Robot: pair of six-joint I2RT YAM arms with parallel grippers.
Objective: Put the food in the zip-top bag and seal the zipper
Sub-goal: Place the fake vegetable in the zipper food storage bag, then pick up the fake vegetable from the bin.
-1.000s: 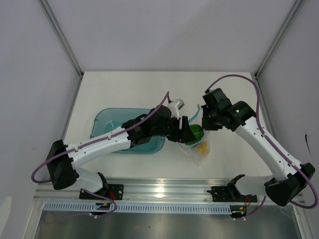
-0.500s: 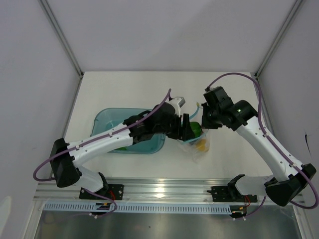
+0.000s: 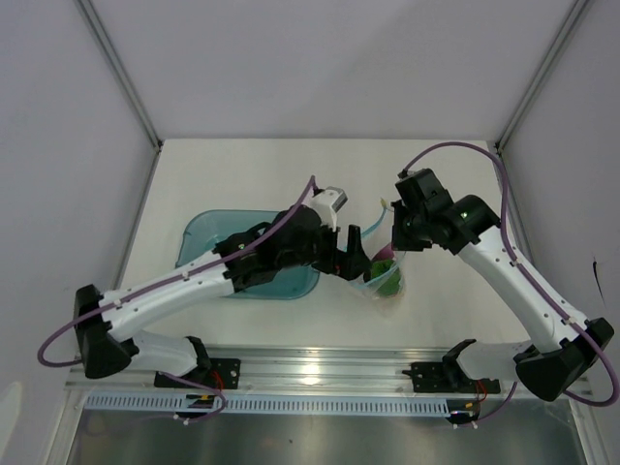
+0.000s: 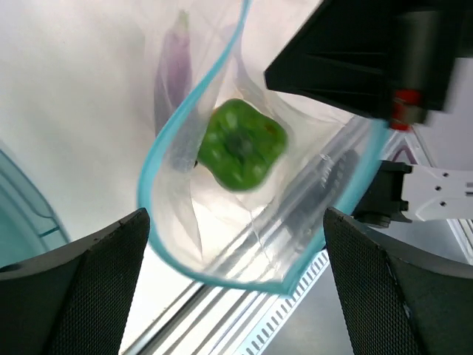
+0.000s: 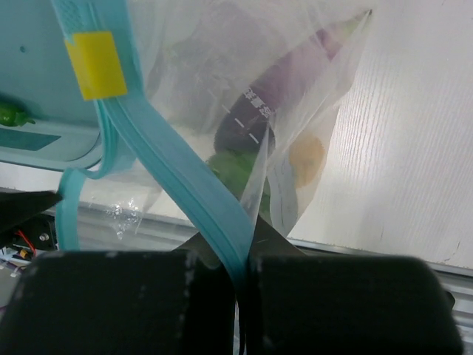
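Straight below empty, spread left claw (image 4: 235, 244): gaping mouth of bag (image 3: 383, 278). Clamped on zipper (image 5: 199, 200) end: right claw (image 5: 242, 259), with bag dangling from it over tabletop (image 3: 271, 174). Inside: green pepper (image 4: 240, 144), purple eggplant (image 5: 284, 81), yellow fruit (image 5: 307, 159). Probably fetching another item from bin next, with left claw.

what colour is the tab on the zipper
The tab is yellow; best seen in right wrist view.

jaws clamp the zipper (image 5: 194, 194) of the food-holding bag (image 5: 192, 59).
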